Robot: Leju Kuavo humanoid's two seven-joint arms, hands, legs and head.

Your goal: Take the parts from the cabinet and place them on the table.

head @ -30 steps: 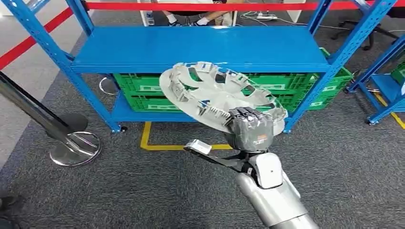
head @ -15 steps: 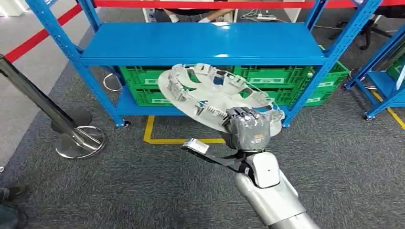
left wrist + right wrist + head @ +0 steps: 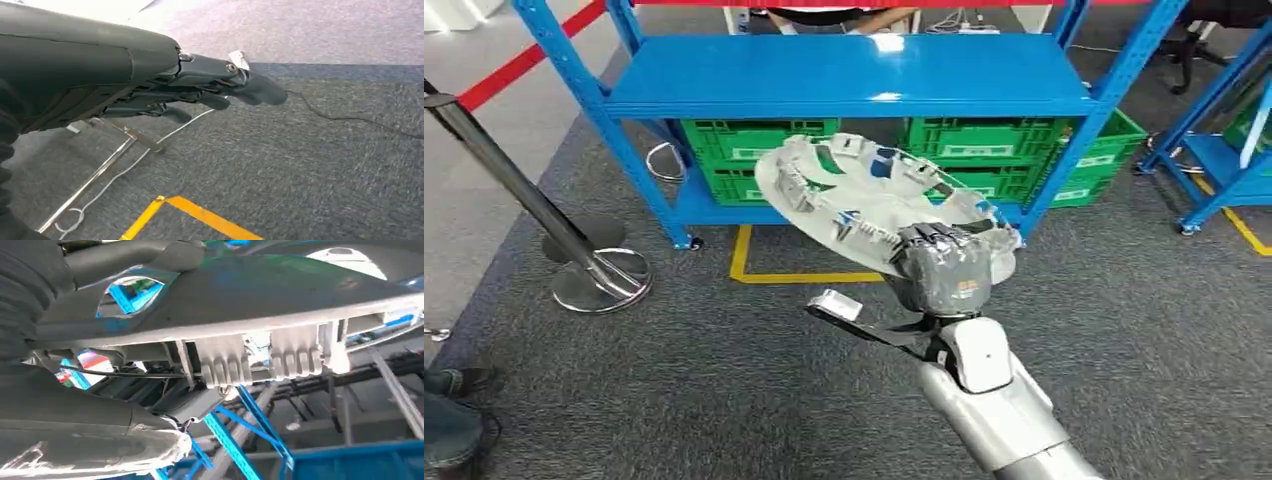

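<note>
Right hand gripping the rim of a grey wheel cover, held tilted above the carpet in front of the blue shelf rack, left hand hanging, fingers loosely apart, holding nothing

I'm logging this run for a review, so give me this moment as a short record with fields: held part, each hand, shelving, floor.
held part: silver wheel cover, tilted, gripped at its near rim
right hand: holds the wheel cover in front of the rack
left hand: holds nothing, fingers stretched out over the carpet
shelving: blue rack, green crates on its lower shelf
floor: grey carpet, yellow tape, stanchion base
</note>
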